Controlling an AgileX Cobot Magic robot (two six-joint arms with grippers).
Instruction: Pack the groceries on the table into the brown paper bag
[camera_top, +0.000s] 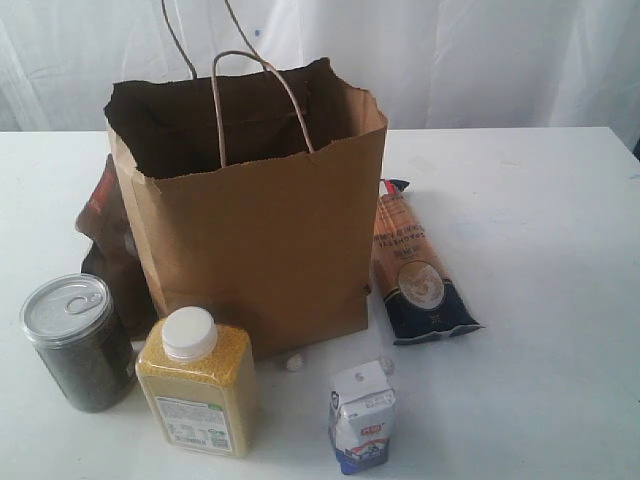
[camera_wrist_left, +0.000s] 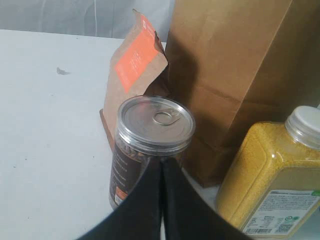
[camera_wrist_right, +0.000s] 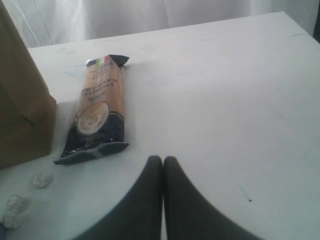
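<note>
The brown paper bag (camera_top: 255, 220) stands open in the middle of the white table (camera_top: 540, 250). In front of it are the silver-lidded clear can (camera_top: 78, 342), the white-capped yellow grain bottle (camera_top: 198, 385) and the small white-blue carton (camera_top: 362, 417). To its right lies the long orange-navy packet (camera_top: 415, 265). A dark-brown pouch (camera_top: 105, 240) leans behind the bag's left side. Neither gripper shows in the exterior view. My left gripper (camera_wrist_left: 161, 164) is shut and empty, close before the can (camera_wrist_left: 150, 145). Over bare table, short of the packet (camera_wrist_right: 97, 112), my right gripper (camera_wrist_right: 163, 161) is shut and holds nothing.
Small white crumpled bits (camera_top: 293, 362) lie on the table at the bag's foot, also seen as bits (camera_wrist_right: 41, 180) in the right wrist view. A white curtain (camera_top: 480, 50) hangs behind the table. The bag's two loop handles (camera_top: 250, 90) stand up over its mouth.
</note>
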